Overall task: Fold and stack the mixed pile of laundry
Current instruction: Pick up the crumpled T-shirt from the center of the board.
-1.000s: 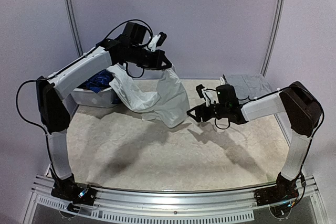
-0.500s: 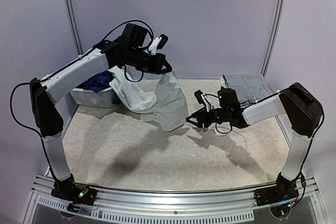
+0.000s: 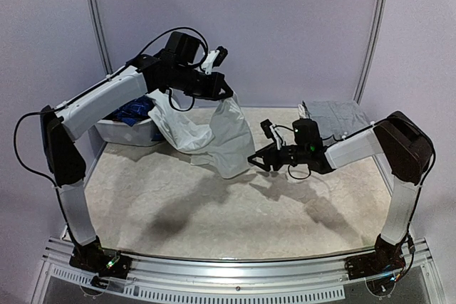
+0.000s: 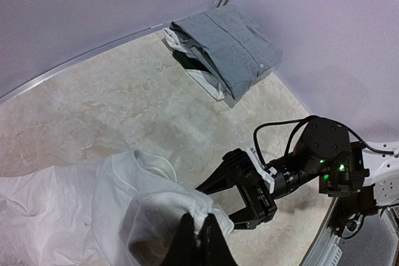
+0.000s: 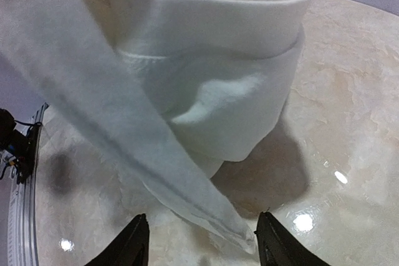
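Note:
A white garment [image 3: 228,137] hangs from my left gripper [image 3: 225,95], which is raised above the back of the table. In the left wrist view the left gripper [image 4: 199,236] is shut on a bunched fold of this white garment [image 4: 112,197]. The garment's other end trails back to the laundry pile [image 3: 135,113] in the basket, where blue cloth shows. My right gripper [image 3: 254,161] is open and low, right beside the garment's lower edge. In the right wrist view a hanging corner of the white garment [image 5: 218,91] dips between the open right gripper [image 5: 202,244] fingers, untouched by either.
A white plastic basket [image 3: 125,134] stands at the back left. A folded grey garment [image 3: 335,114] lies at the back right corner, also seen as the folded grey garment [image 4: 227,45] in the left wrist view. The table's near edge has a metal rail [image 3: 235,268].
My right gripper has moved left and slightly down, closer to the garment's lower edge, staying open. The left arm has kept holding the white garment up at about the same height.

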